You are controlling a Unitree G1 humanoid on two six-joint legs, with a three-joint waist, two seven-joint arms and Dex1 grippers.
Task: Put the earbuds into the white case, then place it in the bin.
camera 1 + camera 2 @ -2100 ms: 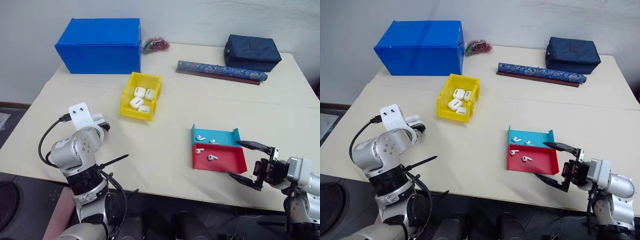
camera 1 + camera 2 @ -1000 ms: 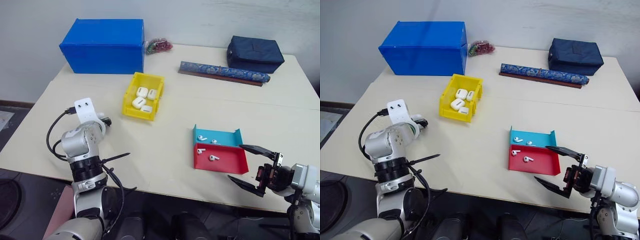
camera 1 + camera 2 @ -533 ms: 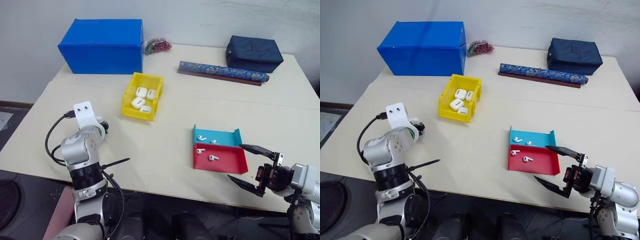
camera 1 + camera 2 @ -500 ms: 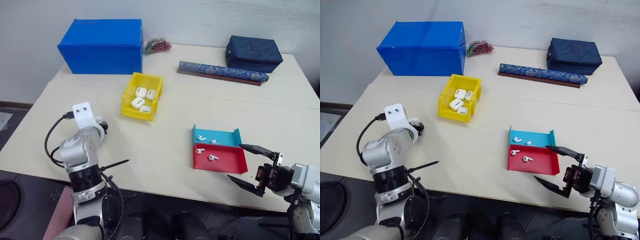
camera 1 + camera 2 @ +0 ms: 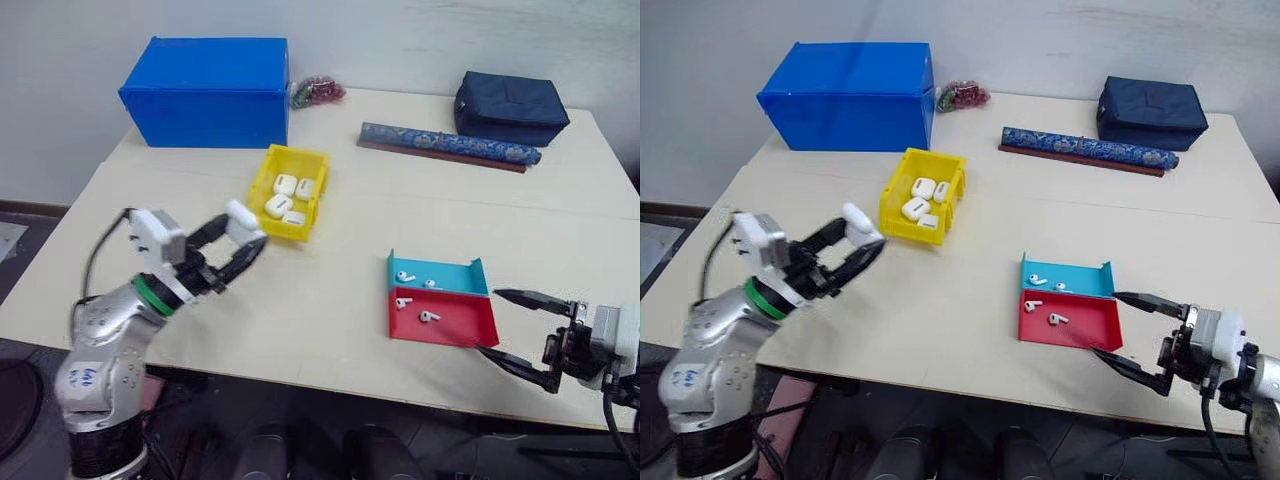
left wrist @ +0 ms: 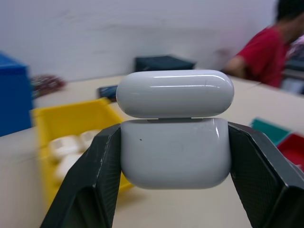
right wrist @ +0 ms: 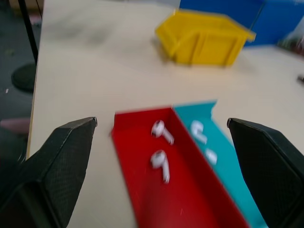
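Note:
My left gripper [image 5: 248, 231] is raised over the table's left side and is shut on the white case [image 5: 243, 218]. In the left wrist view the case [image 6: 175, 128] sits upright between the black fingers [image 6: 95, 175], lid up. The yellow bin [image 5: 296, 153] stands just beyond it and holds several similar white cases [image 5: 278, 205]. Two earbuds [image 5: 428, 316] lie in the red tray [image 5: 455, 330], and two more earbuds [image 5: 403, 276] lie in the teal tray [image 5: 445, 273]. My right gripper [image 5: 528, 330] hangs open and empty at the front right, just right of the red tray.
A big blue box [image 5: 205, 90] stands at the back left, with a small bag of red bits [image 5: 315, 90] beside it. A long patterned roll [image 5: 445, 143] and a dark blue bag [image 5: 510, 105] lie at the back right. A person in red [image 6: 266, 52] sits beyond the table.
My left arm has swung up from the table's left edge and turned toward the bin, now showing the white case in its fingers. My right gripper has drifted slightly to the right, still open.

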